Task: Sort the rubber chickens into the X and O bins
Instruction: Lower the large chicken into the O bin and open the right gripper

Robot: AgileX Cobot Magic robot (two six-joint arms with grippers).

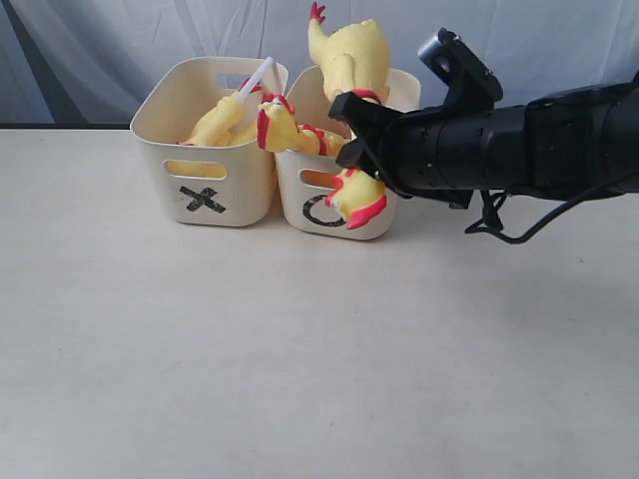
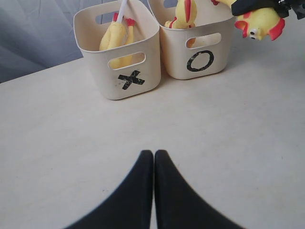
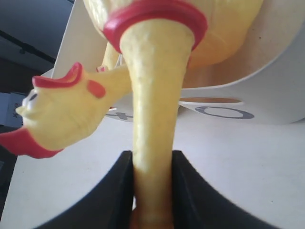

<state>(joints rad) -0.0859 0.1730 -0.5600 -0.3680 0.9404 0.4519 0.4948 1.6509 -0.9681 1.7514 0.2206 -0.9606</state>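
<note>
My right gripper (image 1: pixel 356 128) (image 3: pixel 152 156) is shut on the neck of a large yellow rubber chicken (image 1: pixel 351 55) (image 3: pixel 155 95). Its body rises over the O bin (image 1: pixel 374 215) (image 2: pixel 209 40) (image 3: pixel 271 95), and its head (image 1: pixel 355 200) (image 2: pixel 259 23) hangs in front of that bin's wall. A second large chicken (image 1: pixel 282 127) (image 2: pixel 184 13) (image 3: pixel 62 112) lies in the O bin, its head leaning toward the X bin (image 1: pixel 205 165) (image 2: pixel 124 67). In the X bin sits a small chicken with a white tube (image 1: pixel 222 118) (image 2: pixel 114 36). My left gripper (image 2: pixel 154 156) is shut and empty, high over the table, well in front of the bins.
The two bins stand side by side, touching, near the back of the cream table (image 1: pixel 300 349). A pale curtain (image 1: pixel 120 40) hangs behind them. A black cable (image 1: pixel 509 225) loops under my right arm.
</note>
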